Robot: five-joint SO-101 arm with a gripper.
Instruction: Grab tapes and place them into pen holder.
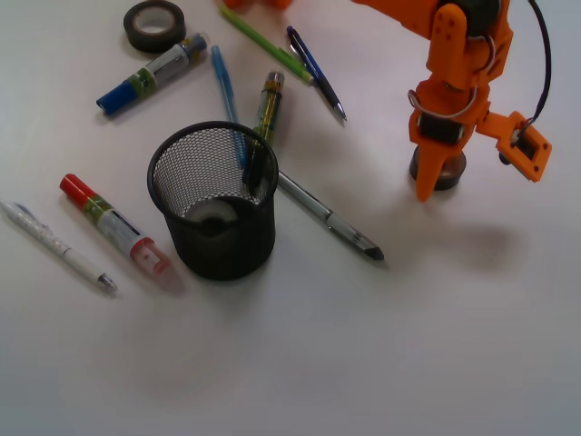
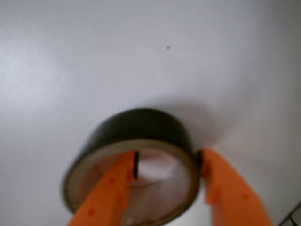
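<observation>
Pen holder [image 1: 214,204] upright, centre of table [image 1: 363,363]; whitish tape roll [image 1: 212,216] flat on its bottom, nothing else inside. Marker labels unreadable, no legible writing anywhere. Gripper [image 2: 167,165] part open, straddling wall of dark tape roll [image 2: 136,150]: one finger [image 2: 115,183] inside core, other outside against rim; cannot tell if clamped. That roll flat on table, well right of holder [image 1: 438,169]. Second dark tape roll [image 1: 154,24] far left, beyond blue-capped marker [image 1: 152,73].
</observation>
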